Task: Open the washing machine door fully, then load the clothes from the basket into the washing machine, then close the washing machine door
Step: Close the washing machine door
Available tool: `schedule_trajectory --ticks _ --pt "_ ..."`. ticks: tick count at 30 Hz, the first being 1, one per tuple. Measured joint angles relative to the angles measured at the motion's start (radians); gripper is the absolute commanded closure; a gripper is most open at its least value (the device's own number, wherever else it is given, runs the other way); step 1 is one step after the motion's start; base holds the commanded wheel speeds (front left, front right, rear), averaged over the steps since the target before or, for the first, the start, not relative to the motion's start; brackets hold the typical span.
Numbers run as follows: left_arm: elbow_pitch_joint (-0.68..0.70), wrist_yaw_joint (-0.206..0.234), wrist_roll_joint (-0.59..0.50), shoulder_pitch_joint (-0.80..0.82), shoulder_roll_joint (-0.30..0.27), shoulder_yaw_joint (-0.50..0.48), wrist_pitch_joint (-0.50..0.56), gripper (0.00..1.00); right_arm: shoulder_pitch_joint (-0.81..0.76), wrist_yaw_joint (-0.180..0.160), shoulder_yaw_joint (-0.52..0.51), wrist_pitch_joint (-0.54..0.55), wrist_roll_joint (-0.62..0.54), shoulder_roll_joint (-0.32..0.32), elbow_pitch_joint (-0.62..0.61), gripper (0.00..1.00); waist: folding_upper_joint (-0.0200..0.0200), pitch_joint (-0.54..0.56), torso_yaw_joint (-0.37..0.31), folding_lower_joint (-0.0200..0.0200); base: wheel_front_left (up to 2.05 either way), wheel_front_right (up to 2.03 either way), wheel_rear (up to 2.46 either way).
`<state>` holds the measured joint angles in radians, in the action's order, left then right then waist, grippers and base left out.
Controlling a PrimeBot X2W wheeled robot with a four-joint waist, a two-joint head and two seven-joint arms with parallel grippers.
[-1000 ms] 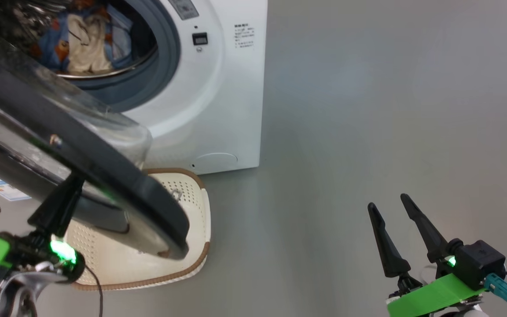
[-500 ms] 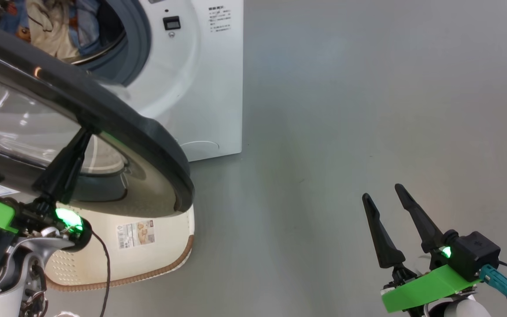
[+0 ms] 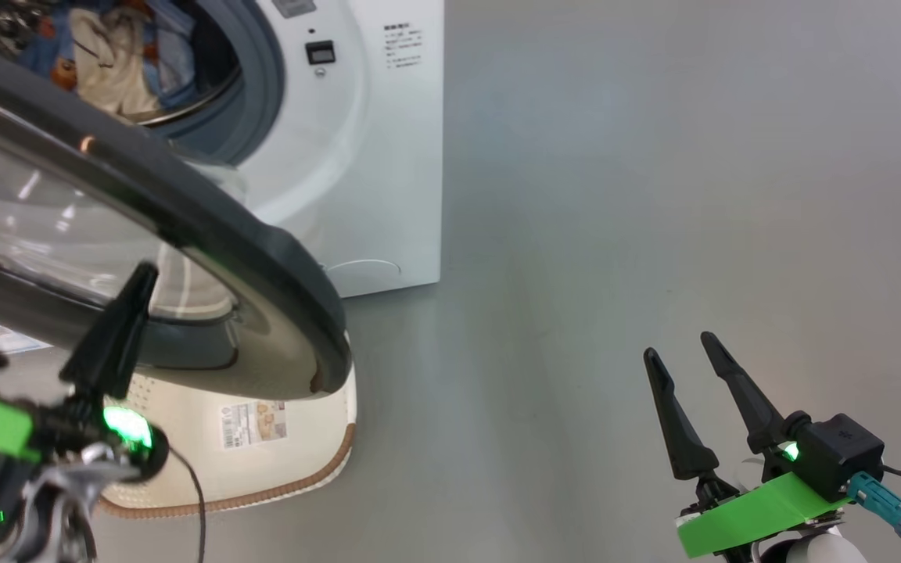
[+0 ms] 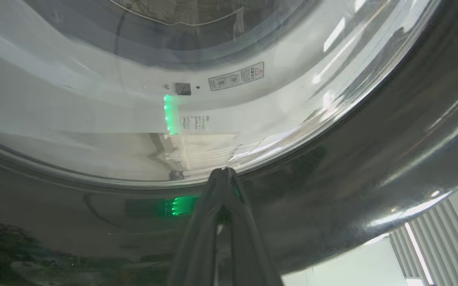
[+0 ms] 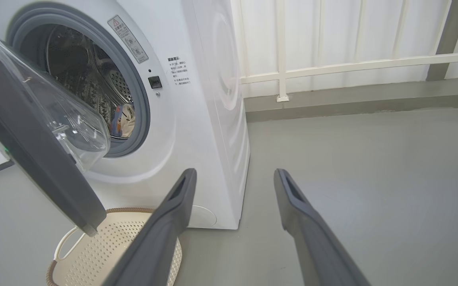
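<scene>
The left gripper (image 3: 141,274), at far left, is drawing its tip back from the outer face of the washing machine door (image 3: 208,227), where black rim meets glass; its fingers are pressed together and holding nothing. Over the last second the door has been swinging toward the drum (image 5: 74,67), and the head camera has shifted too. Closing looks to be under way, though the door is standing well ajar. The clothes (image 3: 106,62) are lying inside the drum. The basket (image 3: 302,446) beneath the door is looking empty where its inside shows, and its barcode label (image 3: 253,422) is too small to read. The washing machine (image 3: 388,195) is showing a warning-triangle sticker (image 5: 127,37) and a printed text block (image 3: 402,47), both illegible. The right gripper (image 3: 679,346) is hanging wide open and empty, well apart.
</scene>
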<state>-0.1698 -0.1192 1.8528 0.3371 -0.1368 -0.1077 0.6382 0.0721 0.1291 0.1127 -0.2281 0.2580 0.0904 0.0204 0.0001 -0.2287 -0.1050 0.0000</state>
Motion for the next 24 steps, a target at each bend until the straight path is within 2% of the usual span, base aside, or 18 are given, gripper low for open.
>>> schedule_trajectory --ticks 5,8,18,22,24 --pt "0.065 0.000 -0.029 -0.097 0.048 -0.051 -0.023 1.00 -0.002 0.000 -0.004 -0.003 0.000 0.001 0.009 0.00 -0.0001 0.017 0.022 0.0000 0.00 0.00 0.00" --pt "0.097 0.000 -0.057 -0.146 0.066 -0.068 -0.030 0.00 -0.004 0.000 -0.007 -0.003 0.000 0.006 0.015 0.00 -0.0001 0.029 0.038 0.0000 0.00 0.00 0.00" --pt "0.199 0.000 -0.153 -0.277 0.092 -0.105 -0.125 0.00 -0.034 0.000 -0.028 -0.001 0.000 0.007 0.021 0.00 -0.0001 0.085 0.090 0.0000 0.00 0.00 0.00" --pt "0.230 0.000 -0.215 -0.301 0.098 -0.106 -0.196 0.00 -0.054 0.000 -0.030 0.007 -0.001 0.007 0.019 0.00 0.0000 0.104 0.110 0.0000 0.00 0.00 0.00" --pt "0.262 0.000 -0.291 -0.310 0.100 -0.106 -0.252 0.00 -0.054 0.000 -0.030 0.007 -0.002 0.007 0.015 0.00 0.0000 0.113 0.117 0.0000 0.00 0.00 0.00"
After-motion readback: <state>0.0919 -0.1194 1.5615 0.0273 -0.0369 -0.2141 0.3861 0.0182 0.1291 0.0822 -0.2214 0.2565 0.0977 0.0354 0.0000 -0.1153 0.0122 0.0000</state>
